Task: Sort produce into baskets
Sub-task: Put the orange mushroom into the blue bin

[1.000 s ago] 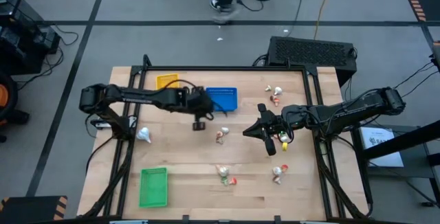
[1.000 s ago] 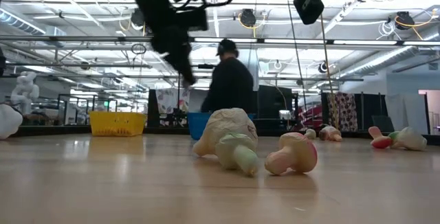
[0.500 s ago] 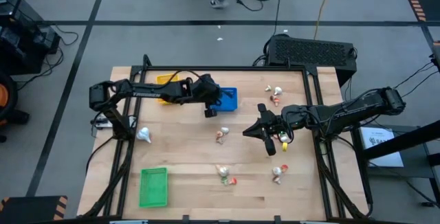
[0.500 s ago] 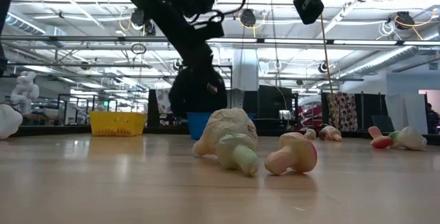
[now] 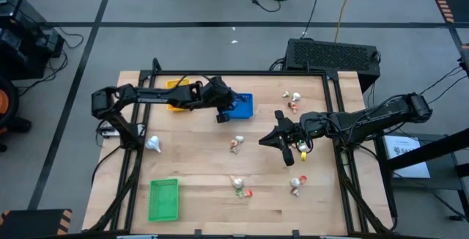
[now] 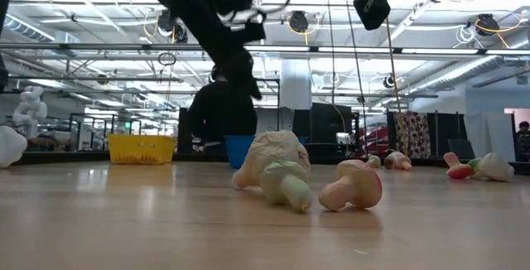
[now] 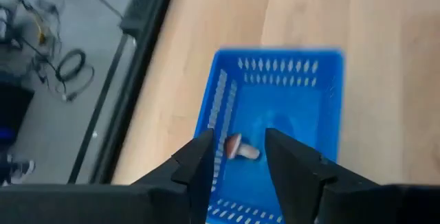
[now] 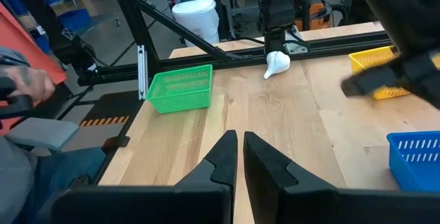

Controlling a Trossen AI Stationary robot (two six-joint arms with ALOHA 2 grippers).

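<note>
the left gripper hangs over the blue rectangular plastic basket with its jaws apart by a narrow gap and nothing pinched in them. right between the fingers, down on the basket floor, lies a small red-and-white toy mushroom piece, the only thing i can see in that basket. just past the blue basket from those jaws, along the arm, sits the yellow plastic basket; can't tell if anything's in it.

the right gripper is well off to the other side, above the bare wooden table, jaws pressed nearly together with nothing between them. ahead of it is the green plastic basket, which looks empty, and beyond that a whitish garlic-like bulb lying on the wood.

the rest of the produce is loose on the table: a pale mushroom pair between the two grippers, two little groups closer to the front, a few pieces below the right gripper and a few more near the back edge.
</note>
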